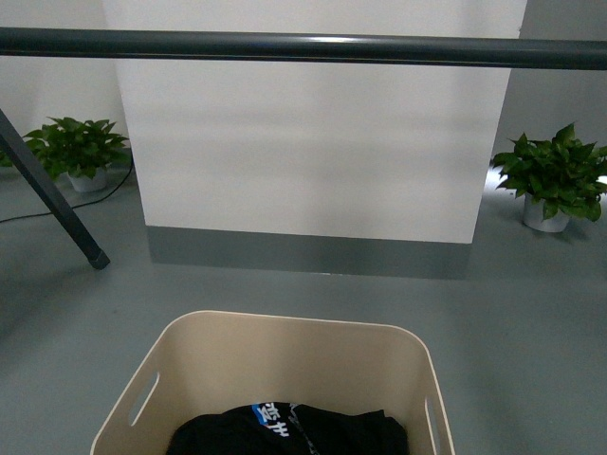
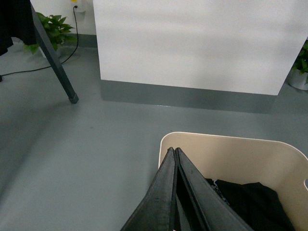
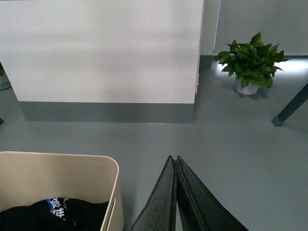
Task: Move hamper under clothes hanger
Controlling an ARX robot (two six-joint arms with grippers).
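The beige hamper (image 1: 285, 334) stands on the grey floor at the bottom centre of the front view, with black clothing (image 1: 285, 431) inside. The clothes hanger shows as a dark grey bar (image 1: 303, 45) across the top and a slanted leg (image 1: 52, 194) at the left. My left gripper (image 2: 174, 150) is shut and empty, its tips over the hamper's (image 2: 231, 149) left rim. Shut and empty too, my right gripper (image 3: 173, 158) hangs over bare floor just right of the hamper's (image 3: 57, 166) right side. Another slanted leg (image 3: 291, 107) stands far right.
A white wall block with a grey base (image 1: 308, 251) stands straight ahead. Potted plants sit on the floor at the left (image 1: 81, 152) and right (image 1: 555, 180). A black cable (image 2: 43, 67) runs along the floor near the left plant.
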